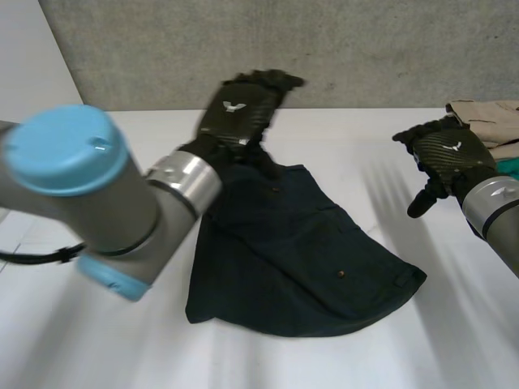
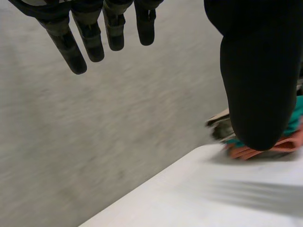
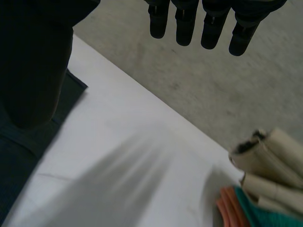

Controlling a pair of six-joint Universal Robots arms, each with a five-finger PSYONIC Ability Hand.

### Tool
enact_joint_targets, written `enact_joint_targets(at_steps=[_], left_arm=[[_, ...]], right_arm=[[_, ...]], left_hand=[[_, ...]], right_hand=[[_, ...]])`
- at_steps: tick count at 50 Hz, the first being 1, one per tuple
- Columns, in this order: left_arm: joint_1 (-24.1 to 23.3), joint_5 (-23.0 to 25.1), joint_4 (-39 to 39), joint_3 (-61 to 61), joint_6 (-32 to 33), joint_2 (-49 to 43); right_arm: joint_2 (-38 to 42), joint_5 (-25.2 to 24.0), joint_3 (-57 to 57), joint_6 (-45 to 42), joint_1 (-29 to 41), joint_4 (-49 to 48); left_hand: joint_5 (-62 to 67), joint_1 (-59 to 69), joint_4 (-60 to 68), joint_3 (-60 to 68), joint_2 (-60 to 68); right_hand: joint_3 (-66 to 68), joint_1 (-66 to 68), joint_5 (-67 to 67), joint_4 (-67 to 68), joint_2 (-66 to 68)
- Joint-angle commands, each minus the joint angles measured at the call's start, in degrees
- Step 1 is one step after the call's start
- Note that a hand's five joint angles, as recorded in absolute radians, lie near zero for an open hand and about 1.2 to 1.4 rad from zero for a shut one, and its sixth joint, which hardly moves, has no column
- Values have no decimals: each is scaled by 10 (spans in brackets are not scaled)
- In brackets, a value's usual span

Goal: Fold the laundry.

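On the white bench (image 1: 340, 134), about its middle, a dark blue garment (image 1: 300, 251) is spread out flat with some rumpling, and small buttons (image 1: 341, 275) are seen on its cloth. Its far left corner is hidden behind the left arm (image 1: 97, 190), which is stretched across the left of the scene. The left hand (image 1: 239, 109) is held raised over that far left corner, its back turned up, before the grey wall (image 1: 365, 49). In the left wrist view its fingers (image 2: 66, 45) are seen straight and spread apart from the thumb, and nothing is held between them. The right hand (image 1: 450, 154) is held above the bench at the right, well apart from the garment's right edge. In the right wrist view its fingers (image 3: 182, 28) are likewise seen straight and loose, with nothing grasped; the garment is seen beneath the thumb side of that hand, not touched by it. At the far right corner of the bench, just beyond the right hand, a pile of folded clothes (image 1: 491, 117) is set, with beige pieces on top and teal and orange ones seen lower down.
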Motion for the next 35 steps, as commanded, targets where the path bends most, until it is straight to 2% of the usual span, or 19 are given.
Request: enact_joint_targets(at_steps=[1,5,10,13,18,23,29,31,33,34,35], left_arm=[[16,-57,-108,-142,29,118],[16,-69,-179,-213,35,143],[16,-83,-239,-278,23,134],[23,-90,-230,-290,21,118],[39,-98,-176,-297,26,74],[50,-105,-128,-291,36,40],[46,-109,-120,-282,49,14],[41,-109,-116,-280,53,7],[38,-112,-112,-279,53,4],[36,-115,-103,-276,54,3],[35,-117,-99,-274,54,2]], right_arm=[[-43,-123,21,-166,5,74],[-43,-165,44,-301,-2,154],[-17,-170,67,-451,-28,247],[-3,-172,76,-455,-36,243],[28,-185,101,-432,-49,176],[46,-186,125,-412,-47,118],[50,-189,145,-391,-45,70],[53,-189,149,-381,-45,56],[55,-189,150,-372,-45,47],[55,-191,151,-361,-45,40],[55,-192,151,-356,-45,37]], left_hand=[[83,96,92,85,89],[230,242,238,232,235],[244,256,252,246,249],[188,201,197,190,193],[114,126,122,116,119],[119,131,127,121,124],[136,148,144,138,141],[181,193,189,183,186],[247,259,255,248,252],[387,399,395,389,392],[440,452,448,442,445]], right_hand=[[-20,-32,-29,-21,-20],[57,46,49,56,57],[146,135,138,145,146],[149,138,141,149,150],[160,148,151,159,160],[180,169,172,179,180],[247,236,239,247,247],[324,313,316,324,324],[485,474,477,485,485],[671,660,663,670,671],[680,668,671,679,680]])
